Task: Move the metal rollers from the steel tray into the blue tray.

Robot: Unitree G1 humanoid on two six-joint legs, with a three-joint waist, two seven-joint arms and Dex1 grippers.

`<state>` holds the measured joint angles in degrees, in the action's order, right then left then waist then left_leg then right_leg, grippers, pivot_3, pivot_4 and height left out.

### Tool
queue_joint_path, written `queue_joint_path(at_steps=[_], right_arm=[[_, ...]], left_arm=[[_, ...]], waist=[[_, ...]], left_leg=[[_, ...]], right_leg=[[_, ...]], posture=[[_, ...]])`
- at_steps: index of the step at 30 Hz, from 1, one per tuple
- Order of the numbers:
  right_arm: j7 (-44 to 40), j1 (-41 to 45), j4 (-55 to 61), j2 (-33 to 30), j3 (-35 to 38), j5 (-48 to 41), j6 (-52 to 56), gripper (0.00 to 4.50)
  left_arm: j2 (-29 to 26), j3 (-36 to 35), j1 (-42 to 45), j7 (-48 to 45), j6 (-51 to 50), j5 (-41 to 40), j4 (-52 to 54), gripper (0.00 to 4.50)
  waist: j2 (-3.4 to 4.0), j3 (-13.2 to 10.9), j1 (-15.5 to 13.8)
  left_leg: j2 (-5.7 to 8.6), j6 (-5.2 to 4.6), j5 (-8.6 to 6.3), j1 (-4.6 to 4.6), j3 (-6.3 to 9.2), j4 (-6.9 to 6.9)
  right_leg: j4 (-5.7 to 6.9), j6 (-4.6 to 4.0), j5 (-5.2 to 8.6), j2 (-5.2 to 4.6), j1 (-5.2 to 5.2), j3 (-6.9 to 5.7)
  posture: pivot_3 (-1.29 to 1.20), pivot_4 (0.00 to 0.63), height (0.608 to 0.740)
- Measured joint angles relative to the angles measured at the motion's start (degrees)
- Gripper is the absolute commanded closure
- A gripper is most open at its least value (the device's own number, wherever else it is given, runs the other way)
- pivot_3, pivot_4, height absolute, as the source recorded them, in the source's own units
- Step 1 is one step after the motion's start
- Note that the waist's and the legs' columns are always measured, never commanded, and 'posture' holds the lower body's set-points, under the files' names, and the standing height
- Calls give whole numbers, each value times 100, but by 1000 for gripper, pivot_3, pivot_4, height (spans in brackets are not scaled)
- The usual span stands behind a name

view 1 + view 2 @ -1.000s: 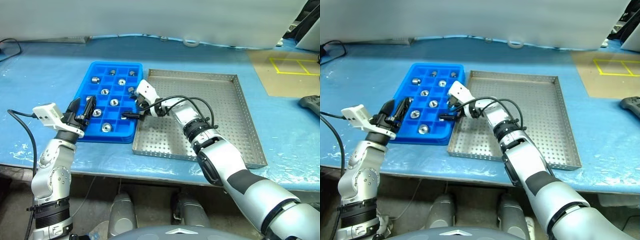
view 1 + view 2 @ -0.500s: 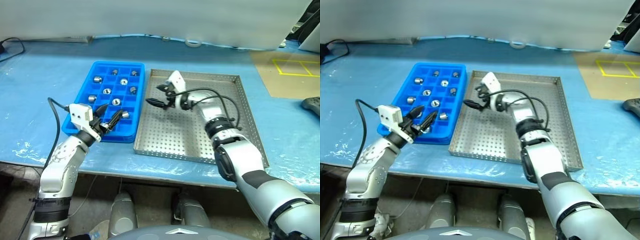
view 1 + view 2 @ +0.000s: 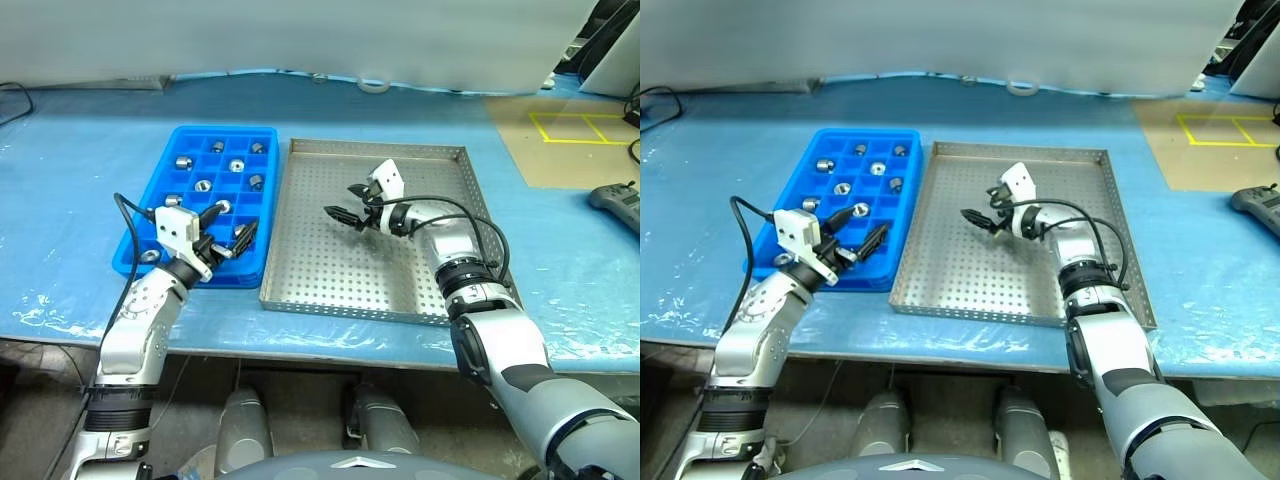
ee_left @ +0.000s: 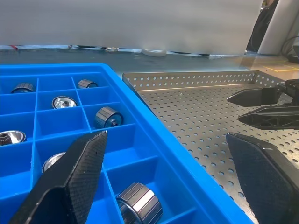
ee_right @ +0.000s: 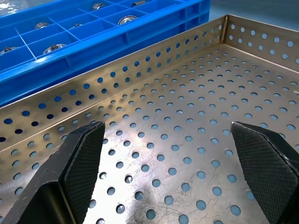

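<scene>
- The left gripper [image 3: 228,232] is seen nearest, over the near right corner of the blue tray [image 3: 160,192], at about 8 o'clock in the head view; its two black fingers are spread wide apart and nothing is held between them.
- In the left wrist view a metal roller [image 4: 138,203] is seen lying in the compartment just below those fingers [image 4: 74,172].
- The steel tray [image 3: 445,290] is set at the blue tray's 3 o'clock, the two long edges just beside each other; its perforated floor is bare.
- The right gripper [image 3: 348,204] is held above the steel tray's middle, pointing toward 9 o'clock, its fingers apart and clamped on nothing.
- Most of the other metal rollers [image 3: 202,184] are found farther back, scattered singly across the blue tray's compartments, toward 11 o'clock.
</scene>
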<state>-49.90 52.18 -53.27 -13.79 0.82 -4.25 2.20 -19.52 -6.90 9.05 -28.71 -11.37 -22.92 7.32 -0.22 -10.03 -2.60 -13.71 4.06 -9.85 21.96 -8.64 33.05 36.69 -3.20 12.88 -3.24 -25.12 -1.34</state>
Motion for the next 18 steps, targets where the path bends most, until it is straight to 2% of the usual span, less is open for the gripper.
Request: queue_joint_path(at_steps=[6,18], right_arm=[[-45,340,-161,37,-2,0,-169,0],[9,340,-310,13,-34,33,-349,0]], left_arm=[[61,-5,-46,62,67,50,73,37],[51,14,103,36,182,225,40,37]], waist=[[0,0,-3],[0,0,-28]], left_leg=[[-1,-3,-2,1,0,0],[0,-4,-2,2,-1,0]], right_leg=[[-1,0,0,0,-1,0],[-2,0,0,-1,0,-1]], posture=[[12,150,740],[1,150,740]])
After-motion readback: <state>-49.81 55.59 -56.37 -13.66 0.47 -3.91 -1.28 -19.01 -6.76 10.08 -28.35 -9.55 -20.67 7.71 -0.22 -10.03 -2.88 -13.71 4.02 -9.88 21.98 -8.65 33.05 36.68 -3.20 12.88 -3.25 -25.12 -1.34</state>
